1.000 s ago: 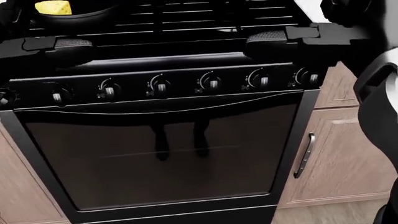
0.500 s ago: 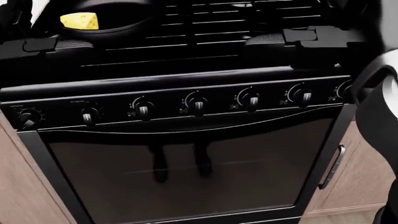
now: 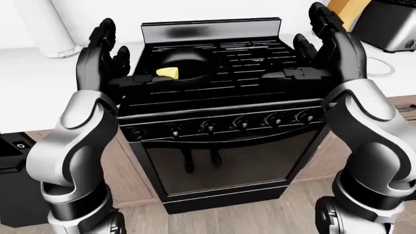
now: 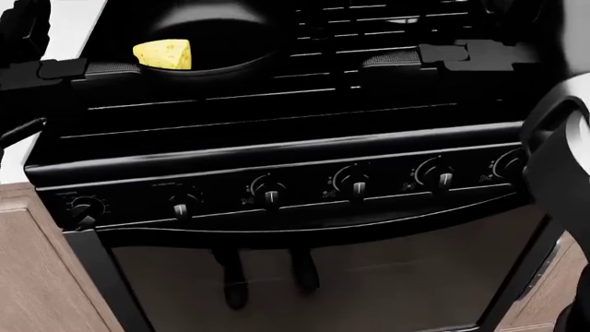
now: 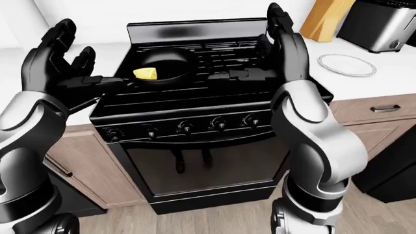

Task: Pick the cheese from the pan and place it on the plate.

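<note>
Raising our spread left hand [image 5: 55, 56] and right hand [image 5: 281, 36], we flank the yellow cheese wedge [image 5: 146, 73] in the round black pan [image 5: 170, 62]; the white round plate [image 5: 347, 65] lies right of our right hand.

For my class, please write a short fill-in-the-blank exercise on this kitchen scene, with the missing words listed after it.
1. The yellow cheese lies in the black ____ on the stove.
2. The empty plate sits on the white counter to the ____ of the stove in the right-eye view.
3. The left robot hand and right robot hand are both raised with fingers ____.

Missing words: pan; right; open
</note>
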